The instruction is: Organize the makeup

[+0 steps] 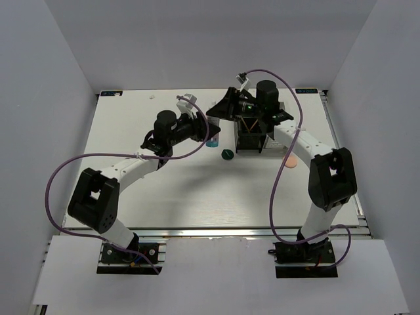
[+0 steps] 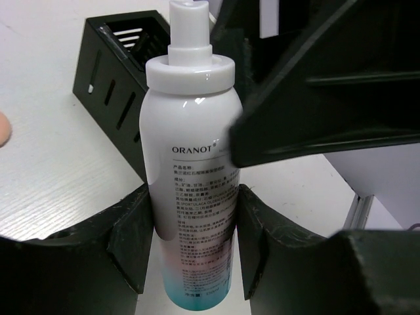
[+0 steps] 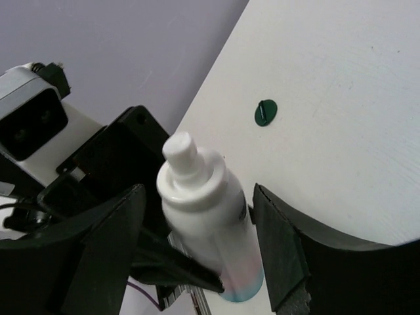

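A white spray bottle (image 2: 190,164) with a pink-to-teal base stands upright between my left gripper's (image 2: 190,243) fingers, which press on its two sides. In the top view the bottle (image 1: 211,140) is at the table's middle back, with my left gripper (image 1: 209,131) on it. My right gripper (image 3: 197,223) is open, its fingers on either side of the bottle's top (image 3: 210,216) with gaps on both sides. In the top view the right gripper (image 1: 220,110) reaches in from the right. A dark-green disc (image 1: 227,155) lies just right of the bottle.
A black slotted organizer box (image 1: 252,134) stands right of the bottle, under my right arm, and shows in the left wrist view (image 2: 111,79). A peach puff (image 1: 289,159) lies right of the box. The green disc also shows in the right wrist view (image 3: 265,113).
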